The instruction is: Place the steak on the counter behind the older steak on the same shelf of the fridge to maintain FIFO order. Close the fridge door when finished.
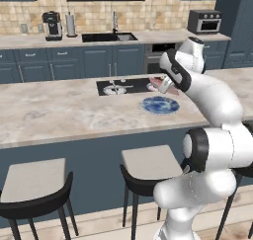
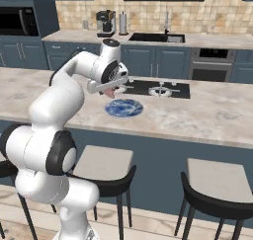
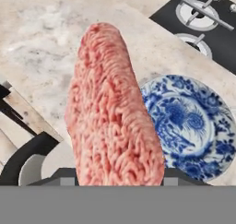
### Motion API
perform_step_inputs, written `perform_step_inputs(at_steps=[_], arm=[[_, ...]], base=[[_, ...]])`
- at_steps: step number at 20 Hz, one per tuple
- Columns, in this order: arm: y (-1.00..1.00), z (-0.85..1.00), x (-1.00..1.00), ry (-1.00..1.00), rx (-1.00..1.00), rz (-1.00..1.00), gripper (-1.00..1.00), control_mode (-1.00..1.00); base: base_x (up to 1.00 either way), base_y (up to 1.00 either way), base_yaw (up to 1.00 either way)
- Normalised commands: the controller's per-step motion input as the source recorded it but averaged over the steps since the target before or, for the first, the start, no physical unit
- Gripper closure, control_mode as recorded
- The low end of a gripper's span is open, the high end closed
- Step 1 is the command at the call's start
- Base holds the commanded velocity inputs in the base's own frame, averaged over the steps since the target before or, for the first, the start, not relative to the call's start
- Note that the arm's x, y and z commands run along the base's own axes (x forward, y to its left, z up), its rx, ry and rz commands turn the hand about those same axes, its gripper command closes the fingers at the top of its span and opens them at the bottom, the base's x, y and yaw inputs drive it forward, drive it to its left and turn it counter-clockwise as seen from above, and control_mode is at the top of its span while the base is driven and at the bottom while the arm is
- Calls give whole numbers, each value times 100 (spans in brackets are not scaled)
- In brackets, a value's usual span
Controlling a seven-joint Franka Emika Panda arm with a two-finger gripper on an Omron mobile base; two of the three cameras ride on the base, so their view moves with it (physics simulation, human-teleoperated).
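Note:
The steak [image 3: 113,112], a pale pink slab, stands on edge between my fingers and their tips show on either side of it in the hand view. My gripper [image 1: 166,85] [image 2: 110,90] is shut on the steak [image 1: 163,81] [image 2: 109,92], holding it above the beige marbled counter [image 1: 59,110] [image 2: 212,115]. It hangs just over the near-left side of a blue patterned plate [image 1: 160,104] [image 2: 123,107] [image 3: 193,126]. The fridge, its door, the shelf and the older steak are out of view.
A black cooktop [image 1: 126,86] [image 2: 158,89] [image 3: 203,20] lies in the counter behind the plate. Stools [image 1: 34,184] [image 1: 148,165] [image 2: 104,165] [image 2: 220,184] stand at the counter's near side. The far wall counter has a sink [image 1: 108,37], a coffee machine [image 1: 52,25] and a toaster oven [image 1: 204,20].

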Motion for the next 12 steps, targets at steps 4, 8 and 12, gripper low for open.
perform_step_inputs(at_steps=[4, 8, 12], arm=[[42, -1, -86, -9, 0, 0, 100, -100], [40, -26, -26, 1, -7, 8, 100, -100], [36, -24, -5, 0, -6, 9, 100, 100]], base=[[0, 0, 0], [0, 0, 0], [-10, 1, 0]])
